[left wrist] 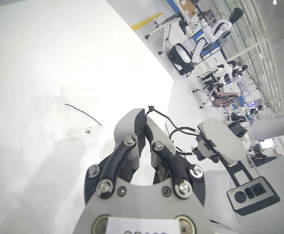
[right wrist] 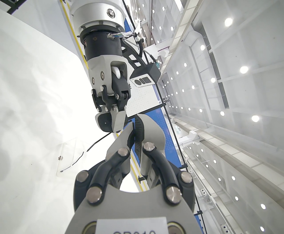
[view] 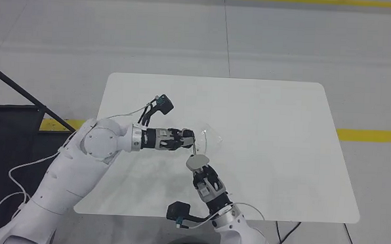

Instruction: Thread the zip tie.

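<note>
While left hand (left wrist: 144,119) and right hand (right wrist: 133,129) pinch zip tie (left wrist: 160,114), edges (view: 296,219) lie far.

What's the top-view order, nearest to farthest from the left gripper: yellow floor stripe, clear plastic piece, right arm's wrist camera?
1. clear plastic piece, just beside the left gripper.
2. right arm's wrist camera, at the table's near edge.
3. yellow floor stripe, past the table's right edge.
</note>
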{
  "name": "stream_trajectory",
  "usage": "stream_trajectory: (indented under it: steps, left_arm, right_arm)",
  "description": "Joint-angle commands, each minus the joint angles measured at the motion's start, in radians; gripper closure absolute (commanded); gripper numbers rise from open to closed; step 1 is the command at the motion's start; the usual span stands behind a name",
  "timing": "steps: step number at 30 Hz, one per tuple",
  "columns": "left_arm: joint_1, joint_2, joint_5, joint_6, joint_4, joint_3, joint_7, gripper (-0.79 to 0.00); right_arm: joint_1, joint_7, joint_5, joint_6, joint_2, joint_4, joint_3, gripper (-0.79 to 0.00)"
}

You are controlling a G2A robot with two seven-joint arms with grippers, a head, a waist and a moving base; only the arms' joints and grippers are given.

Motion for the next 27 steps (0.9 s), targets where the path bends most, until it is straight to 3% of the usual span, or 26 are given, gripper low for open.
stream_trajectory:
  steps: [1,12,27]
  left_arm:
    - [0.019,0.002,0.047,0.011,-0.025,-0.008,0.035,0.000]
    - [0.105,0.008,0.230,0.056,-0.130,-0.035,0.183,0.000]
    - [0.154,0.011,0.283,0.050,-0.185,-0.053,0.212,0.000]
  right_arm:
    - [0.000,0.002,0.002,0.002,0.000,0.000,-0.001,0.000]
    - [0.004,0.024,0.018,0.019,0.001,0.000,-0.003,0.000]
    - [0.012,0.062,0.034,0.067,-0.001,0.004,-0.010,0.000]
